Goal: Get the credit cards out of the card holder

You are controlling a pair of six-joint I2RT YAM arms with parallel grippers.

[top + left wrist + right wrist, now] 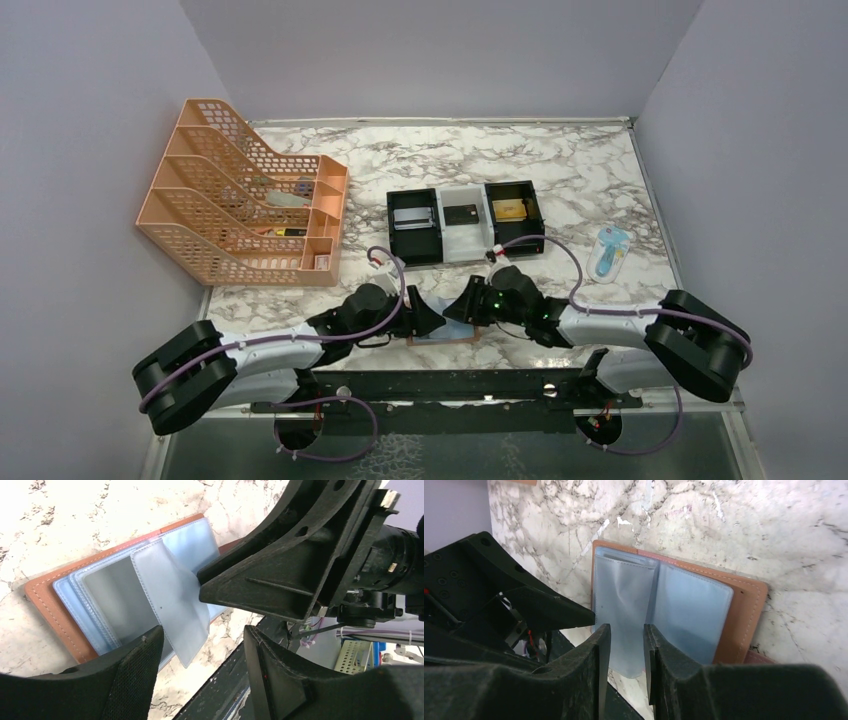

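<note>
Left pincer: the left pincer (202, 630) is spread wide. One black finger (135, 675) stands on each side of the low corner of a raised clear plastic sleeve (170, 600), and neither finger presses on it.
Right pincer: the right pincer (626, 630) has its jaws a narrow way apart and points down at the same sleeve, which shows in the gap. In the left wrist view one of its fingers meets the sleeve's far edge, though whether it truly bears on the plastic is hard to tell.
Sleeve: it stands tilted up from the other clear pages, joined to them along the fold.
Card holder: the tan-brown leather card holder with light-blue lining (744, 615) lies opened flat on the table at its near edge, between the two pincers. Its stitched border shows around the sleeves.
Table: a white marble-patterned table with grey veins (570, 170).
Credit cards: three thin flat credit cards lie farther back, well apart from the card holder, in a black-and-white three-compartment tray (415, 252). A greyish-silver card (412, 220) is in the left compartment, a black card (461, 213) in the white middle one, and a gold-coloured card (509, 209) in the right one.
Rack: an orange mesh plastic file rack (240, 190) stands at the far left of the table.
Packet: a small light-blue and white packet (610, 250) lies to the right of the tray.
</note>
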